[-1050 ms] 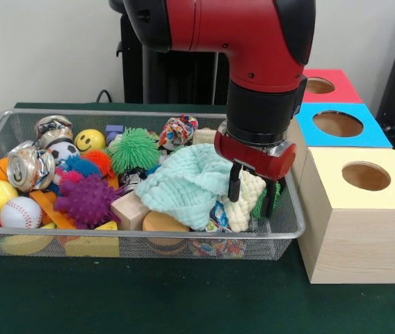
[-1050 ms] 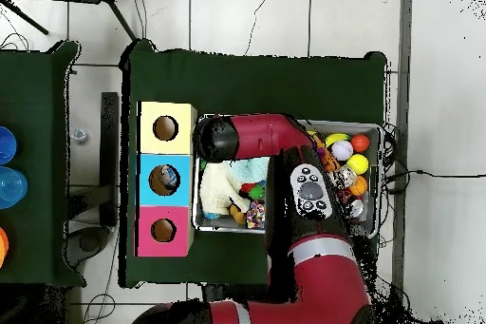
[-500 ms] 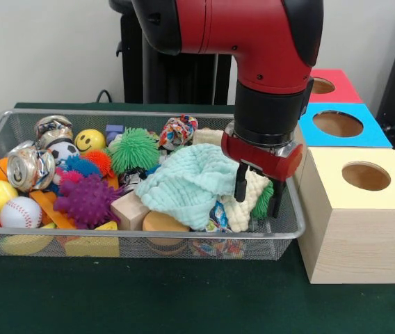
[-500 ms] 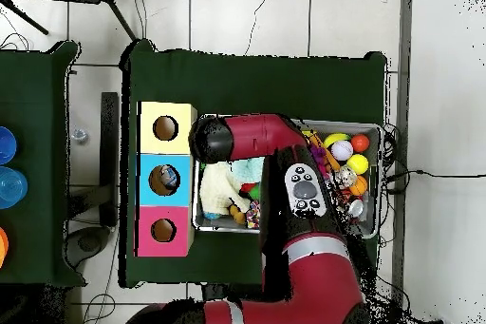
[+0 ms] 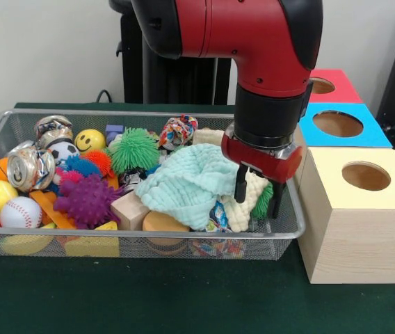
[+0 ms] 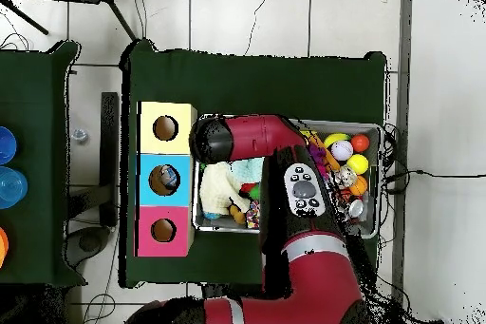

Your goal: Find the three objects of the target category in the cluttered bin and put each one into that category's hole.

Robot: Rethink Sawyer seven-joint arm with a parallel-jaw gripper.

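Observation:
My gripper [image 5: 258, 195] hangs open at the right end of the wire bin [image 5: 114, 235]. Its two black fingers straddle a cream knit cloth [image 5: 243, 211] and a green spiky toy [image 5: 264, 199]. A mint green cloth [image 5: 190, 177] lies crumpled just left of the fingers. Three boxes with round holes stand right of the bin: yellow [image 5: 354, 223], blue [image 5: 336, 136] and red [image 5: 340, 90]. In the overhead view the red arm [image 6: 256, 140] covers the gripper, and the cream cloth [image 6: 220, 187] shows beside the blue box [image 6: 144, 180].
The bin's left half holds a crushed can [image 5: 29, 167], a baseball [image 5: 20, 211], a purple spiky ball [image 5: 86, 200], a green spiky ball [image 5: 133, 148], a smiley ball [image 5: 89, 140], a wooden block [image 5: 129, 209] and several other toys. The bin's right wall stands close to the yellow box.
The arm has shifted a little to the right and dropped slightly, bringing the open fingers deeper around the cream cloth. The toys in the bin have not moved.

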